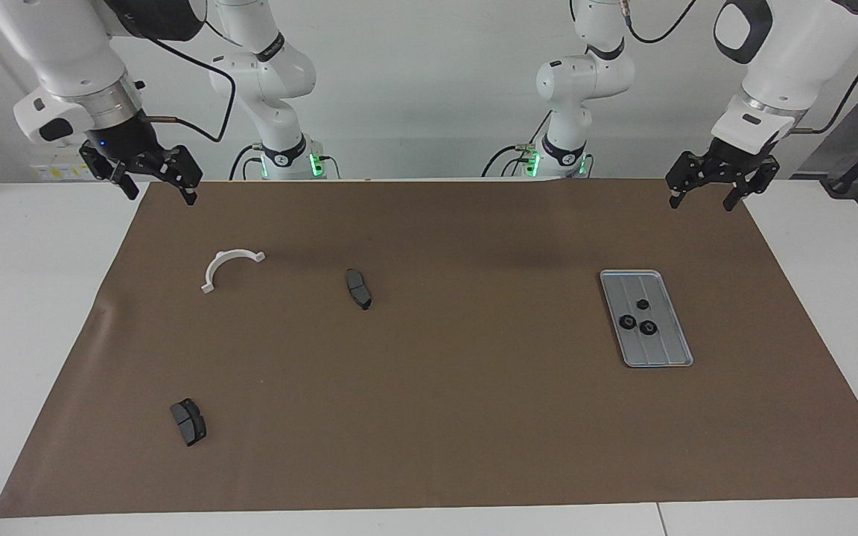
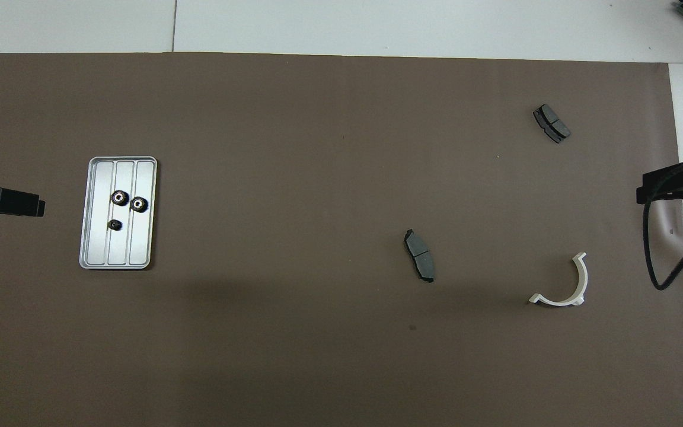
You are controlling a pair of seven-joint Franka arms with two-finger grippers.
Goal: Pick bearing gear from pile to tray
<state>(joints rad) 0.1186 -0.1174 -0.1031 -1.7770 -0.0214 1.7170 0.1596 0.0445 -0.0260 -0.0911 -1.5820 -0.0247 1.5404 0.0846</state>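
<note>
The silver ribbed tray lies on the brown mat toward the left arm's end. Three small black bearing gears rest in it. The pile is scattered toward the right arm's end: a white half-ring bracket and two dark grey brake pads. My left gripper hangs open and holds nothing, raised high above the tray. My right gripper waits open high over the mat at its end.
The brown mat covers most of the white table. A black cable hangs from the right arm above the mat's edge.
</note>
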